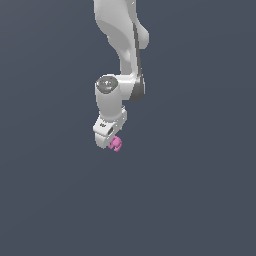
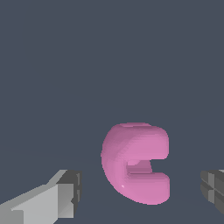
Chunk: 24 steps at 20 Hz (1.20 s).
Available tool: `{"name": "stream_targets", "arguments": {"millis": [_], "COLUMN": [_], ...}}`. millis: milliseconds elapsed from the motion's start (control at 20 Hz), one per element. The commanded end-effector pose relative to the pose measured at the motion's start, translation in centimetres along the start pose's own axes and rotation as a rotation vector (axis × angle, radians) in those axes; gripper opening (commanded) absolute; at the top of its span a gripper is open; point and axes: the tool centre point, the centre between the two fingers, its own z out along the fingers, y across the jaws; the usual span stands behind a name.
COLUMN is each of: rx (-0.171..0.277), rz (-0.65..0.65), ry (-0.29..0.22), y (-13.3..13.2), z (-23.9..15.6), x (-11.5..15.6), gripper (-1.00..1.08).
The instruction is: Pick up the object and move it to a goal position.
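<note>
Gripper (image 1: 113,144) is open wide, holding nothing. In the wrist view both fingertips (image 2: 70,192) sit well apart with the object (image 2: 131,164) in the gap between them, touching neither pad. The far pad is only partly in shot at the frame edge.

The object sits just under the hand, on the plain dark grey surface (image 1: 200,200) (no edges or corners visible in either view, so I can't place it against anything). In the exterior view it peeks out below the fingers, toward that view's right.

Risks from here, my read:
- It's off-centre in the gap, closer to one pad. On closing, that pad hits first and shoves it sideways, so it could rotate or squirt out.
- The shape is a curled C with rounded lobes. Pads landing on a curved lobe instead of the thick back means point contact and slip on lift.
- It's tiny against the hand. If the fingers aren't low enough they pinch only the top and it pops free. Can't judge height above the surface from these renders.
- No goal marker is visible, so the transit direction is unknown.

Looks: bright pink, smooth, lumpy, open notch on one side, thick rounded spine opposite.
</note>
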Motion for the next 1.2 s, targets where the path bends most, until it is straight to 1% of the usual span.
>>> {"name": "stream_targets", "arguments": {"millis": [0,350,750,1050,1100,1150], "rx": [-0.001,-0.001,-0.001,-0.001,-0.001,-0.001], "rz": [-0.014,-0.013,-0.016,-0.017,-0.017,-0.017], "ry": [0.001,0.001,0.001,0.001,0.001,0.001], "y": [0.0,0.0,-0.1,-0.1,-0.1,-0.1], "z": [0.1,0.6,4.1,5.1,5.1,5.1], "x": [0.0,0.0,-0.1,-0.1,-0.1,-0.1], "gripper": [1.00,1.00,1.00,1.00,-1.00,-1.00]}}
